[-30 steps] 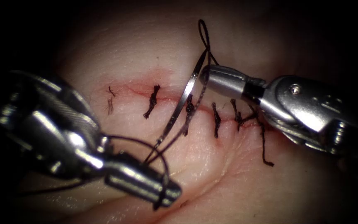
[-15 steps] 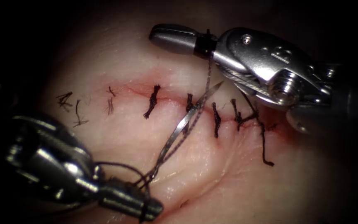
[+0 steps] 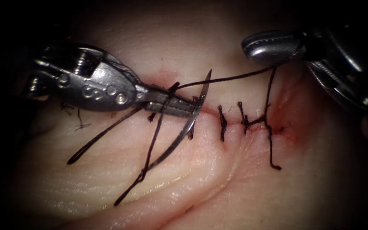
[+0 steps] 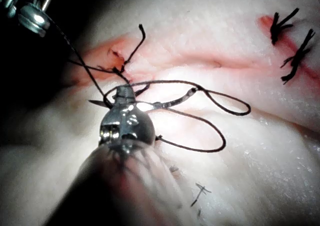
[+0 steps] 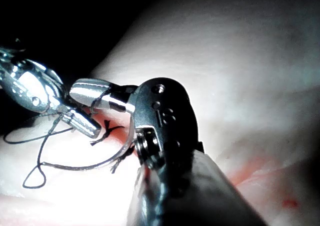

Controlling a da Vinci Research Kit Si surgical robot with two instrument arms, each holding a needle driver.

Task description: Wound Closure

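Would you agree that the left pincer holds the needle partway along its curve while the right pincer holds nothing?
No: the right pincer is not empty. The endoscope view shows it shut on the thread, which runs taut from it toward the left pincer. Nor does the left pincer hold the needle: it hangs by its thread, above the tissue, not in it.

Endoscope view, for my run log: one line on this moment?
left tool: shut, not on needle | right tool: shut on thread | needle out of tissue
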